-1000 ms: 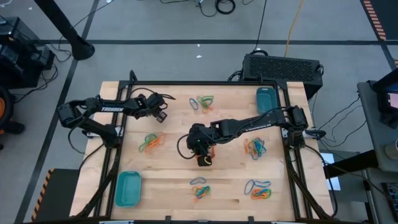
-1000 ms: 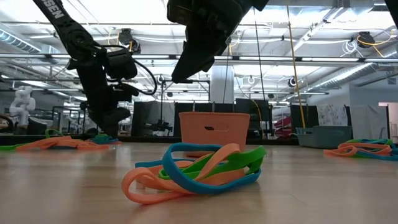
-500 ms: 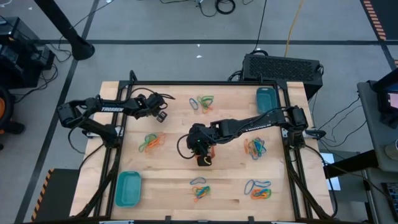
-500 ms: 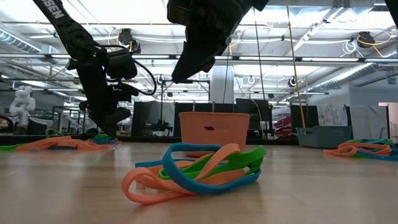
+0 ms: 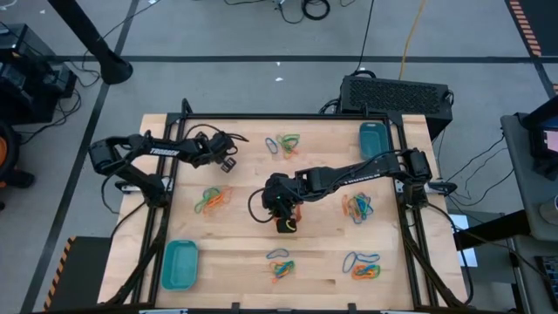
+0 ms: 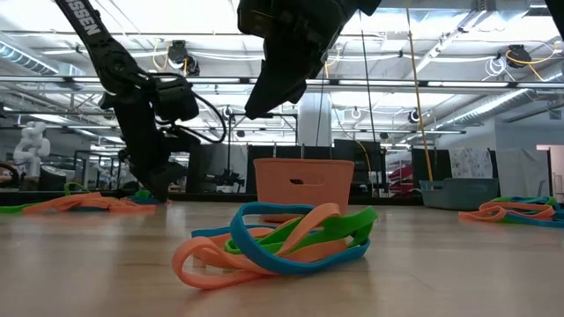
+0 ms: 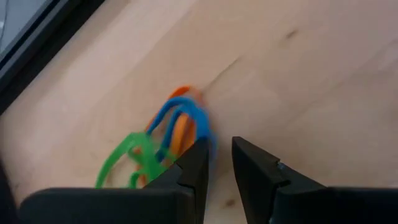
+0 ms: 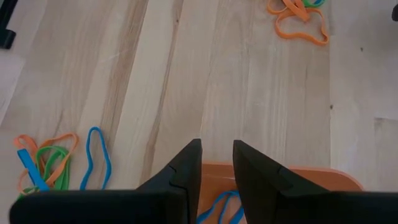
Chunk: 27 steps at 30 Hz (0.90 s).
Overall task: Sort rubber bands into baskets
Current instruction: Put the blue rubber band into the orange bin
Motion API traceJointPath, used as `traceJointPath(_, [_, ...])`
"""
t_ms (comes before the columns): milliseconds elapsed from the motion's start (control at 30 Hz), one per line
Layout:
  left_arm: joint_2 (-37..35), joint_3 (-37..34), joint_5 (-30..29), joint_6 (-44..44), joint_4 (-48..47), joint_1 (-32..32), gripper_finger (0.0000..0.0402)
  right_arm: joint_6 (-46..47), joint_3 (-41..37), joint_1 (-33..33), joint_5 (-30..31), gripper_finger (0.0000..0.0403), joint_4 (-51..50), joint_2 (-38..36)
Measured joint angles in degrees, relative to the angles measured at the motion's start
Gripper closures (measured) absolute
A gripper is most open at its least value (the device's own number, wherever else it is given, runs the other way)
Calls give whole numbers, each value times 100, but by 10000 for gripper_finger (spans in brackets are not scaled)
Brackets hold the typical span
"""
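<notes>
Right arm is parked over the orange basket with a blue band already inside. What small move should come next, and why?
Probably lift the right gripper clear of the orange basket and head for another pile. Its fingers stand slightly apart with nothing visibly held, and a blue rubber band lies in the basket beneath them, so that drop looks done. The left gripper hovers by its own pile.

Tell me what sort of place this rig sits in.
Probably a robotics lab or workshop hall: exposed ceiling trusses with strip lights, a white humanoid figure in the background, and loose cables on the grey floor.
</notes>
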Motion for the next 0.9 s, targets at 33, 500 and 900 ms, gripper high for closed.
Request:
traceJointPath(33, [1, 0, 3, 14, -4, -26, 323, 0, 0, 0, 0, 319, 1, 0])
traceJointPath(500, [-126, 52, -4, 480, -75, -68, 299, -108, 0, -13, 0, 319, 8, 0])
traceJointPath(900, [-126, 61, -443, 435, -259, -62, 233, -90, 0, -12, 0, 319, 8, 2])
